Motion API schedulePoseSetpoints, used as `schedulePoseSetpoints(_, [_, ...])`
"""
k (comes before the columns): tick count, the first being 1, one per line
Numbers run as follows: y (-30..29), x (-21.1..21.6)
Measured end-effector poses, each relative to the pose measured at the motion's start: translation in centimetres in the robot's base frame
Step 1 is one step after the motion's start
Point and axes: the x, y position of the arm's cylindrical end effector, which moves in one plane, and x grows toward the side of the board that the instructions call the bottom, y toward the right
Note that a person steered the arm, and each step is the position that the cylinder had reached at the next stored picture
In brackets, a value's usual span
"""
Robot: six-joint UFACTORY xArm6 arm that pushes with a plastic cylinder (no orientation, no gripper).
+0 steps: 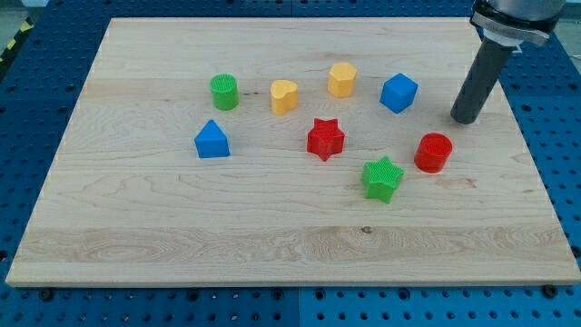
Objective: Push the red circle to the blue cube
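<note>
Eight small coloured blocks sit on a pale wooden board (136,227) that rests on a blue perforated table (27,118). Starting at the view's left, a blue triangular block (211,140) lies below a green cylinder (224,92). Next come a yellow heart-shaped block (284,95) and, further right and slightly higher, a yellow block (341,80) with flattened sides. A red star (326,139) sits near the middle of the board, with a green star (382,178) lower and to its right. The blue cube (398,93) stands in the upper right part of the group. The red circle (434,152), a short cylinder, lies below and to the right of the blue cube, apart from it. The arm carries no claw, only a dark rod, so nothing is grasped; my tip (466,119) rests on the board, touching no block. It stands to the right of the blue cube and just above and slightly right of the red circle. Bare wood runs wide along the view's bottom and left edges, with a narrower strip on the right.
</note>
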Motion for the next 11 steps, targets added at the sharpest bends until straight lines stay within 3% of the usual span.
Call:
schedulePoseSetpoints(1, [-6.7, 0.7])
schedulePoseSetpoints(2, [-8.2, 1.5])
schedulePoseSetpoints(3, [-3.1, 2.3])
schedulePoseSetpoints(5, [-1.1, 8.9])
schedulePoseSetpoints(11, [-7.8, 7.0])
